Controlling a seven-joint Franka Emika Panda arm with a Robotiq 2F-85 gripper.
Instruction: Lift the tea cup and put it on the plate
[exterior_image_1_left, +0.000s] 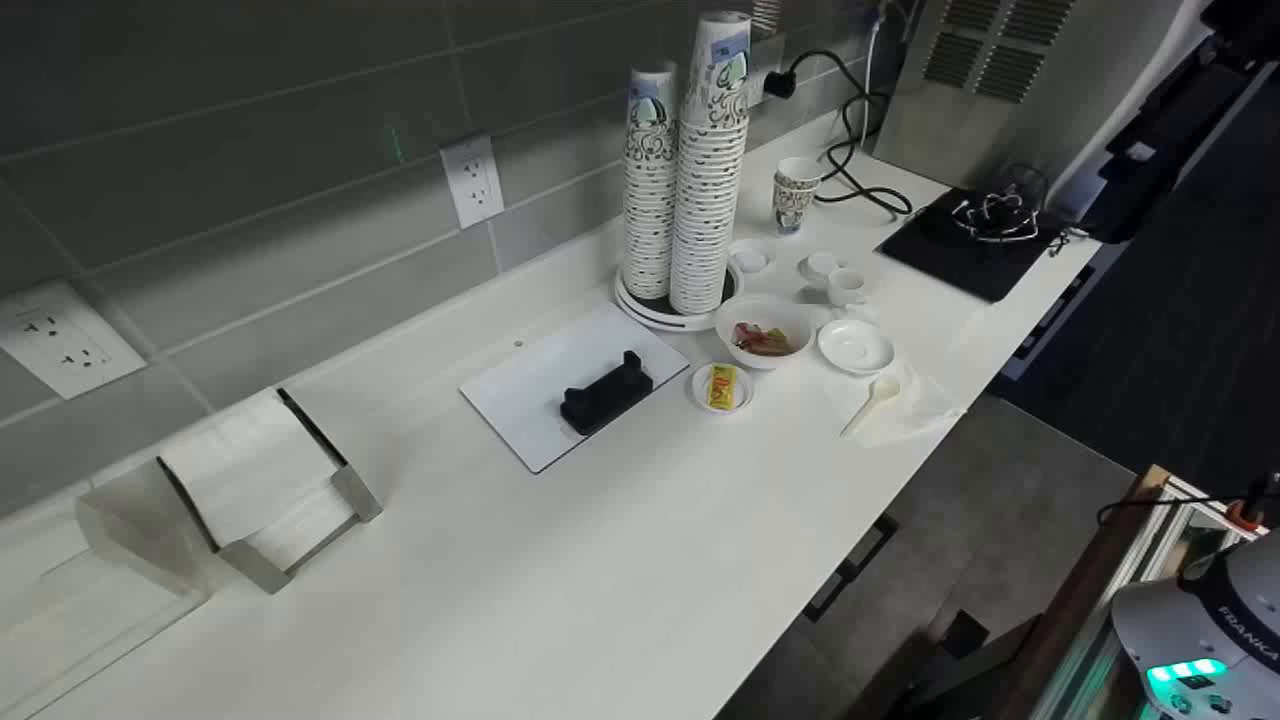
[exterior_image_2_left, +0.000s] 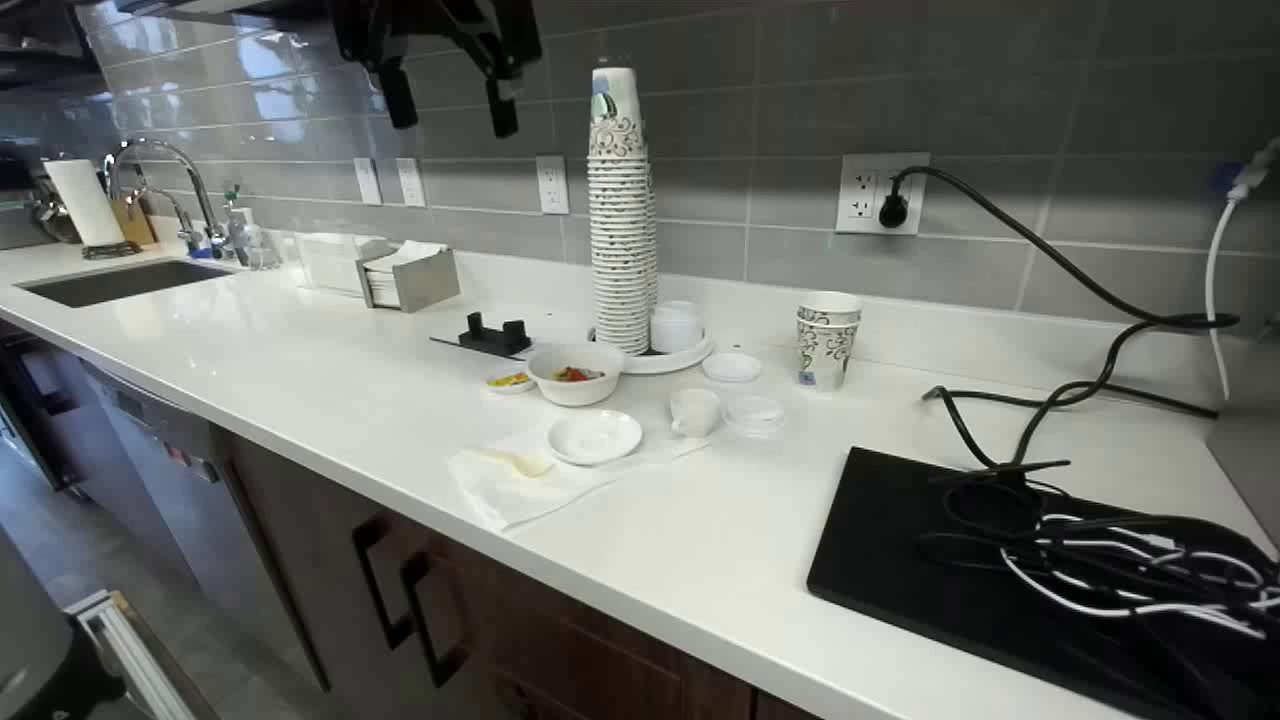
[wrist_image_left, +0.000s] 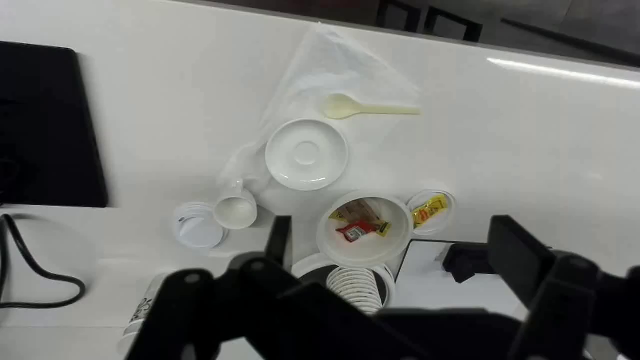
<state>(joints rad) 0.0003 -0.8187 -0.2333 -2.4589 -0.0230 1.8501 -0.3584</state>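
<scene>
The tea cup is small, low and white. It stands upright on the counter, also seen in an exterior view and in the wrist view, where its handle points toward the plate side. The plate is a white saucer beside the cup, partly on a thin napkin; it shows in both exterior views. My gripper hangs high above the counter, apart from everything. In the wrist view the gripper has its fingers wide apart with nothing held; the cup lies left of them.
White lids stand right beside the cup. A bowl with sauce packets, tall paper cup stacks on a round tray, and a short cup stack stand near. A spoon lies on the napkin. A black board with cables lies nearby.
</scene>
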